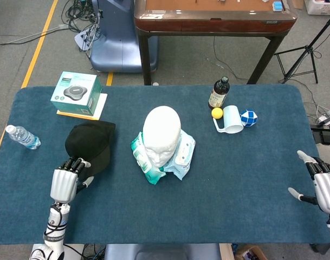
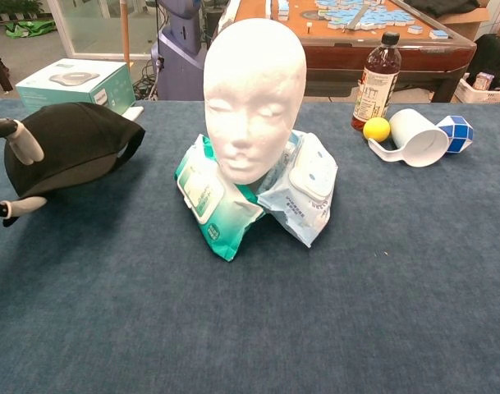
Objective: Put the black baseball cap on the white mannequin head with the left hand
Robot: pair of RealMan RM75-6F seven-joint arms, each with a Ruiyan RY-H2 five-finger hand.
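Observation:
The black baseball cap (image 1: 91,143) hangs tilted just above the table, left of the white mannequin head (image 1: 162,135). My left hand (image 1: 64,181) grips the cap by its near edge, at the brim side. In the chest view the cap (image 2: 77,152) is raised at the far left, with only the fingertips (image 2: 24,144) of that hand showing at the frame edge. The mannequin head (image 2: 254,98) stands upright, facing me, a hand's width right of the cap. My right hand (image 1: 323,184) hovers above the table's right edge with fingers spread and nothing in it.
Two wet-wipe packs (image 2: 303,185) lie around the mannequin's base. A teal box (image 1: 76,93) stands behind the cap, a water bottle (image 1: 23,137) to its left. A dark bottle (image 1: 219,93), yellow ball (image 1: 217,112), white mug (image 1: 232,119) and blue-white ball (image 1: 249,117) sit at the back right.

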